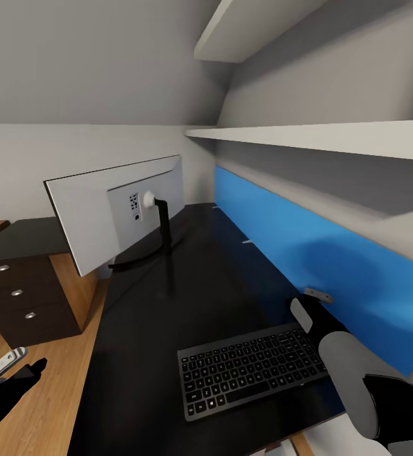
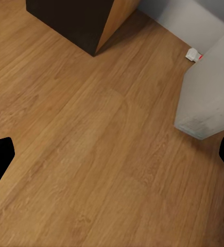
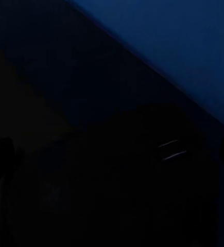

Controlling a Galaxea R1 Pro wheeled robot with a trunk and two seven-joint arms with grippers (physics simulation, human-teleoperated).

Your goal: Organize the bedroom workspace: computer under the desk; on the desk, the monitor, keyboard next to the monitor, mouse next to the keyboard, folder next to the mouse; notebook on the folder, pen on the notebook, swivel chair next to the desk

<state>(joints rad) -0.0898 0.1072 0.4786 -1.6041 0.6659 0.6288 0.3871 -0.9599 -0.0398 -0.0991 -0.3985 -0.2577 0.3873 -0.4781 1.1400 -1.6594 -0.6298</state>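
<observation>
Keyboard [image 1: 251,370] lies flat on black desk [image 1: 168,316] in your head view, near front edge; monitor [image 1: 114,212] stands farther back, white rear facing you. Right gripper [image 1: 314,304] sits just beyond keyboard by blue panel [image 1: 333,266]; grip unclear. Left wrist view: left gripper [image 2: 112,154] spread wide, empty, above wood floor [image 2: 91,154], computer [image 2: 209,98] near. Right wrist view: dark, blue panel at upper right.

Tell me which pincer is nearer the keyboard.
Right. The right pincer is over the desk, just beyond the keyboard's far right corner. The left pincer is off the desk's left edge, above the wooden floor.
</observation>
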